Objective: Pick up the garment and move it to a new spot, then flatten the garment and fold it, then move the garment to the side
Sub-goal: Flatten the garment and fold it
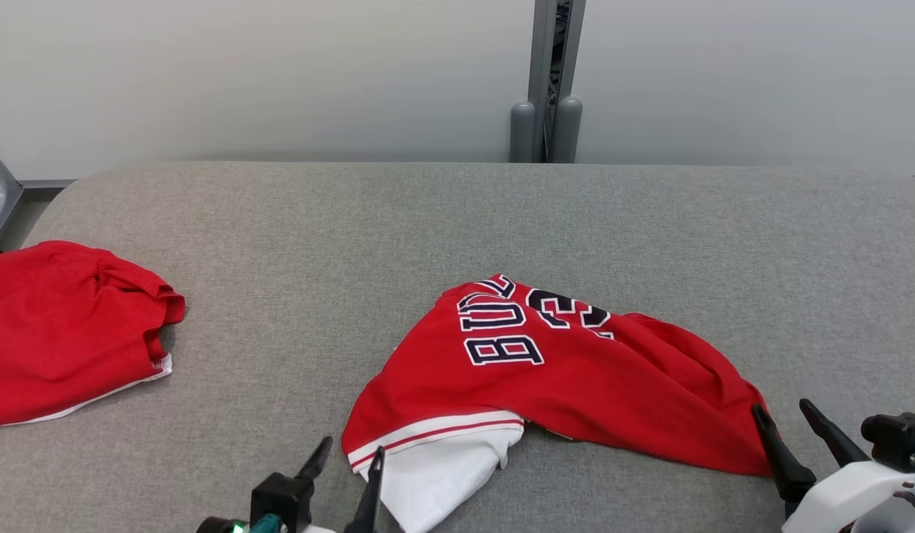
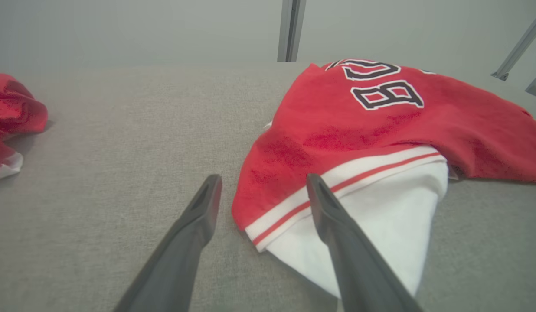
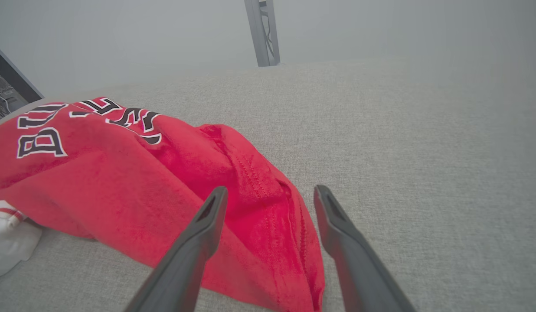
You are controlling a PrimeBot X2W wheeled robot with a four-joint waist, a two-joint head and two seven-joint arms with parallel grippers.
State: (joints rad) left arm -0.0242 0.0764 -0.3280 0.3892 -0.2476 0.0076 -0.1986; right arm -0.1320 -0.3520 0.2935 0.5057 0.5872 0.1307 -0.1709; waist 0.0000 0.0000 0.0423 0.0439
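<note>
A red garment [image 1: 568, 370] with dark lettering and a white, red-striped part lies crumpled on the grey table [image 1: 457, 222], near the front edge. My left gripper [image 1: 352, 448] is open at the garment's lower left corner. In the left wrist view the garment's [image 2: 380, 125] striped hem corner lies between the left gripper's [image 2: 264, 184] spread fingers. My right gripper [image 1: 782, 409] stands open at the garment's right end. The right wrist view shows the right gripper's [image 3: 270, 195] fingers straddling the garment's [image 3: 164, 186] red edge, holding nothing.
A second red garment [image 1: 65, 333] with a white hem lies at the table's left edge. A grey post [image 1: 546, 89] stands behind the table against the pale wall. Bare grey surface stretches across the back and far right.
</note>
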